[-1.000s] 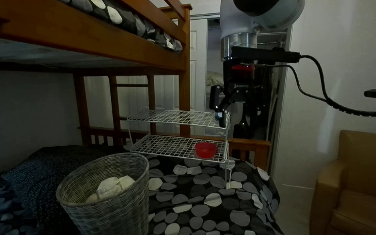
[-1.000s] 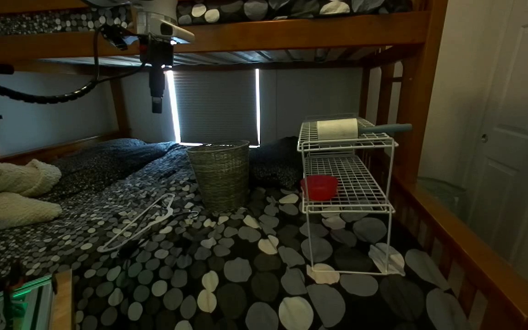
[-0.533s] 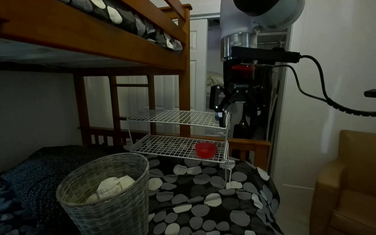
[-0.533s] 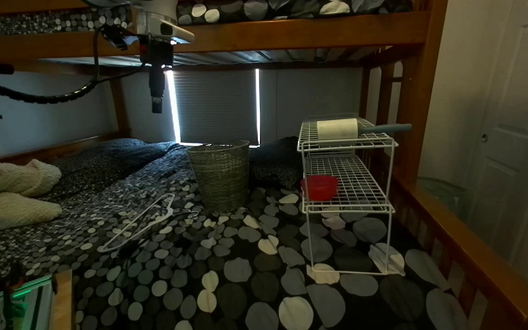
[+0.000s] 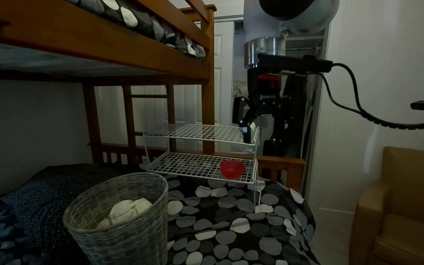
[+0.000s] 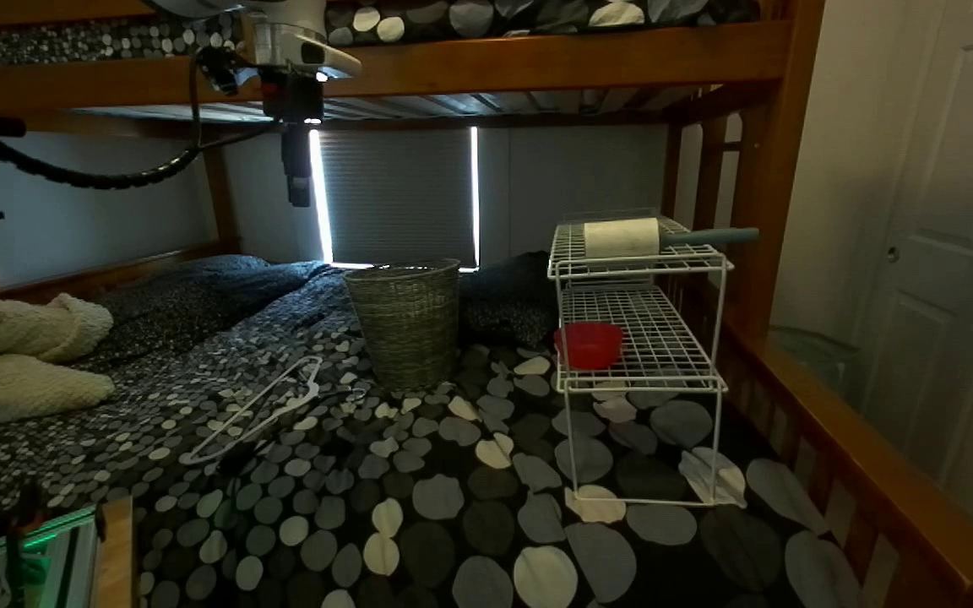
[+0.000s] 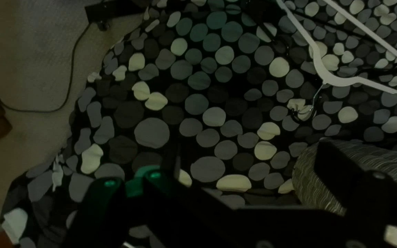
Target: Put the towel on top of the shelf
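A pale towel (image 5: 129,211) lies crumpled inside the wicker basket (image 5: 123,235); the basket wall hides it in the other views. The basket also shows in an exterior view (image 6: 406,325) and at the right of the wrist view (image 7: 315,172). The white two-tier wire shelf (image 5: 197,132) stands on the bed; it also shows in an exterior view (image 6: 638,380). My gripper (image 5: 266,133) hangs in the air above the bed, apart from basket and shelf; it also shows in an exterior view (image 6: 299,194). In the wrist view its fingers (image 7: 253,165) are wide apart with nothing between them.
A roller with a white head and blue handle (image 6: 622,238) lies on the top tier. A red bowl (image 6: 592,346) sits on the lower tier. A white hanger (image 6: 258,414) and a cream blanket (image 6: 22,355) lie on the bed. The upper bunk rail (image 6: 537,72) runs overhead.
Over the last half second my arm and gripper have shifted slightly, left in an exterior view and right in an exterior view facing the window. Towel, basket and shelf have not moved.
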Robot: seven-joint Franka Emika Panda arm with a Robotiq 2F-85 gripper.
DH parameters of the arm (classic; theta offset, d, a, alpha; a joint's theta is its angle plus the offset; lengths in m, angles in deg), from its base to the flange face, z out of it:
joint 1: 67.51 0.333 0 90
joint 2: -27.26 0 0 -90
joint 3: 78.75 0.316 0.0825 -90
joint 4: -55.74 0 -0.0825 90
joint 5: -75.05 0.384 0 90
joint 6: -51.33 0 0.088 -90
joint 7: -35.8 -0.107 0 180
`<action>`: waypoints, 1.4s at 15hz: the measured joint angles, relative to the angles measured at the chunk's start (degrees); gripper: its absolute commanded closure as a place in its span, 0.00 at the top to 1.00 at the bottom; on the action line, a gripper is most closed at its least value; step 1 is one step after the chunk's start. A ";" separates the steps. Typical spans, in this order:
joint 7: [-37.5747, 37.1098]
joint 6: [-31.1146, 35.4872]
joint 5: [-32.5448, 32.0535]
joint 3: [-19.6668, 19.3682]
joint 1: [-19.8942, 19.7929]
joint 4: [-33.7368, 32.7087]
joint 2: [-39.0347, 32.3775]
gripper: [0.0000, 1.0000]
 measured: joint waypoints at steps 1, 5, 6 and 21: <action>1.57 1.62 -1.38 0.58 0.49 -0.40 -1.02 1.00; 7.02 10.08 -4.82 2.99 3.91 -1.86 -6.56 1.00; 8.69 12.22 -5.36 3.36 4.88 -1.81 -7.91 1.00; 6.80 54.98 -27.24 6.30 10.53 -0.99 -22.78 1.00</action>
